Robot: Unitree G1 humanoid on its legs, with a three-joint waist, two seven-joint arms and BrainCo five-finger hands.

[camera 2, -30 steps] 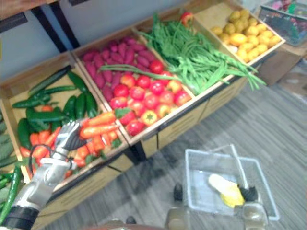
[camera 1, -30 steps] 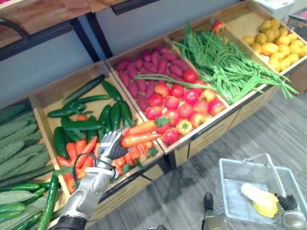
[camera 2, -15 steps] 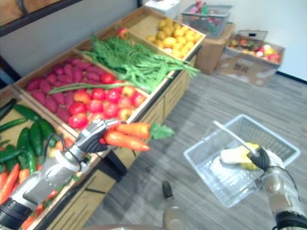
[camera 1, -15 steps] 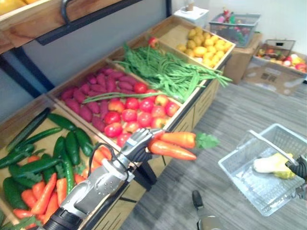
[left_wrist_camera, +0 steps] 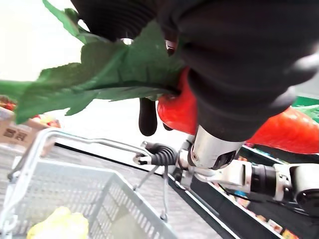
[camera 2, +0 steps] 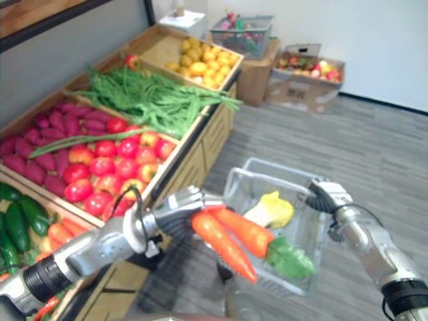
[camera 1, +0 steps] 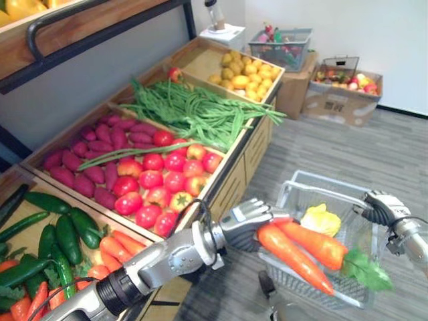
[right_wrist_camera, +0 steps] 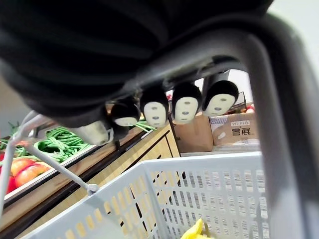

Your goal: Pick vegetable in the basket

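Left hand (camera 1: 249, 224): fingers and thumb curled round the near ends of 2 carrots (camera 1: 304, 251), held together as a pair.

Long axis: both carrots run from the hand out toward the robot's right and slightly down, roughly parallel and touching along their length. They lie head to tail. The lower one ends in a bare tapered tip away from the hand. The upper one ends in a leafy top (camera 1: 366, 269) away from the hand.

Appearance: bright orange, smooth and glossy, thick at the crown, narrowing to a point. The leaves are flat, broad and green. In the left wrist view the leaves spread past the hand's cover, with orange flesh beside them.

Position: the carrots hang in front of and over the basket (camera 1: 314, 182), with the leafy end at its near wall. Cannot tell whether they touch it. A pale yellow vegetable (camera 1: 319, 219) lies inside.

Right hand (camera 1: 380, 207): fingers wrapped round the basket's handle (right_wrist_camera: 271, 114), basket hanging below.

Change: 1 s ago the left hand was down among the carrots in the display crate (camera 1: 114, 246). 0.5 s ago it held the pair beside the crate front, well apart from the basket. Now the pair overlaps the basket. The head camera has also swung right.
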